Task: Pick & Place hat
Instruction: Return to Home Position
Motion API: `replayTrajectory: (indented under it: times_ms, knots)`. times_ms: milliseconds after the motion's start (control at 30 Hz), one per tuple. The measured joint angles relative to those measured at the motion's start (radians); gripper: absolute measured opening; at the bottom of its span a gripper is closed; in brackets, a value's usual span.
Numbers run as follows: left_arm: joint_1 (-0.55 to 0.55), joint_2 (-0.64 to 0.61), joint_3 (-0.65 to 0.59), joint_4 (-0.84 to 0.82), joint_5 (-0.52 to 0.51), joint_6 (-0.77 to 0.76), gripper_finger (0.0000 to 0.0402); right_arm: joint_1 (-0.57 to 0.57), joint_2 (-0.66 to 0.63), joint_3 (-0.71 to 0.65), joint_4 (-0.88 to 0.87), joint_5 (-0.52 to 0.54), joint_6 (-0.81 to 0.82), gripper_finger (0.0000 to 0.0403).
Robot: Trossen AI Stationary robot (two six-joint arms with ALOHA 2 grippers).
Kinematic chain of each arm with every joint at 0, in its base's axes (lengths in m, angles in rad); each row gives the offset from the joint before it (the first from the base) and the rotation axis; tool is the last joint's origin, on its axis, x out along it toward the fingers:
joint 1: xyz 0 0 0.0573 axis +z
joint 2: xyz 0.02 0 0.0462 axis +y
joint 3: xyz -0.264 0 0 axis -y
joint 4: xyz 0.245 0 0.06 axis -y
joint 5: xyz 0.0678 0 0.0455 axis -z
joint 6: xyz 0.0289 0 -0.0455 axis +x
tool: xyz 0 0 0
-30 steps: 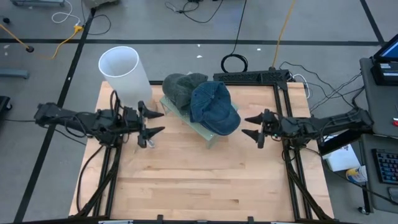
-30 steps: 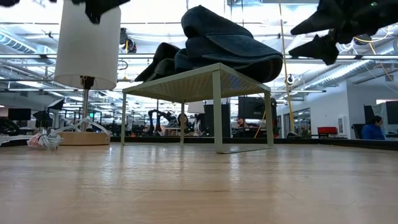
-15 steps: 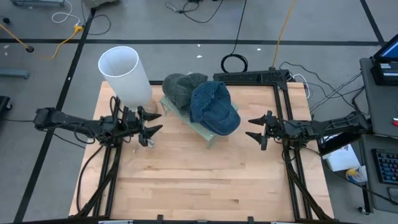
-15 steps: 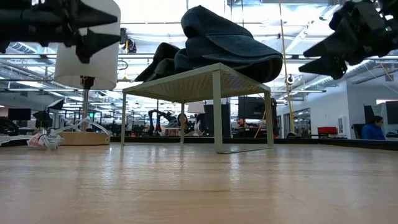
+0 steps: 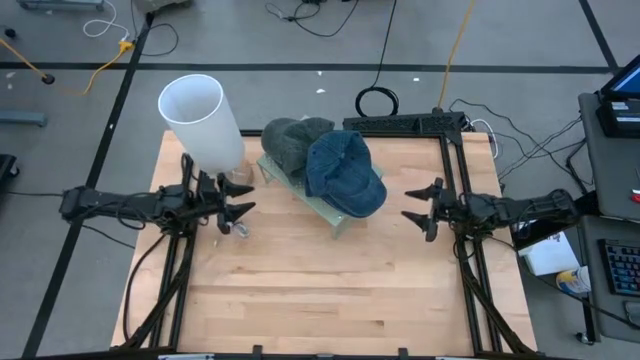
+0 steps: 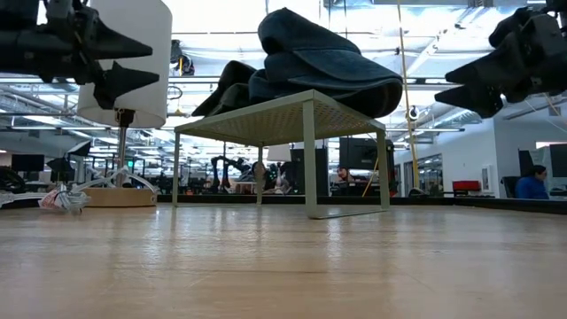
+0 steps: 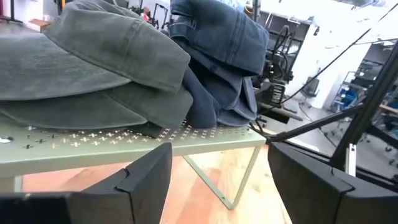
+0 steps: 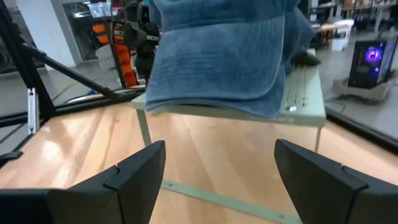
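Hovering over the left side of the table (image 5: pixel 300 290), my left gripper (image 5: pixel 238 213) is spread wide with nothing between its fingers, near a tall white cylinder (image 5: pixel 200 120) that stands behind it. Next comes the pale perforated shelf (image 5: pixel 336 220) at the back middle of the table. Grey-green caps (image 5: pixel 292 140) lie on its left part, and the blue caps (image 5: pixel 345 172) sit piled on its right part, a brim overhanging the edge. Beyond them my right gripper (image 5: pixel 408 204) hangs clear of the shelf, fingers likewise parted and empty, pointing toward the caps.
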State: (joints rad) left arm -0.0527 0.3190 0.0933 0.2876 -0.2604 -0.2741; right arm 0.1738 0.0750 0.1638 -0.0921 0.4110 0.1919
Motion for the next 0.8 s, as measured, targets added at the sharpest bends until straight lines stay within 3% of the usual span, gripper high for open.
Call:
replayTrajectory:
  times_ms: [167, 400, 633, 800]
  knots:
    - [0.017, -0.146, 0.0, -0.155, 0.027, -0.002, 0.0271, -0.003, -0.075, 0.0, -0.067, 0.005, -0.037, 0.0293]
    - [0.042, -0.314, 0.0, -0.263, 0.024, 0.032, 0.0271, -0.003, -0.072, 0.0, -0.104, 0.014, -0.013, 0.0293]
    - [0.059, -0.315, -0.024, -0.24, 0.024, 0.034, 0.0271, -0.004, -0.072, -0.014, -0.141, 0.033, 0.09, 0.0293]
    - [0.058, -0.313, -0.078, -0.114, 0.08, 0.053, 0.0271, -0.004, -0.072, -0.049, -0.097, 0.036, 0.081, 0.0293]
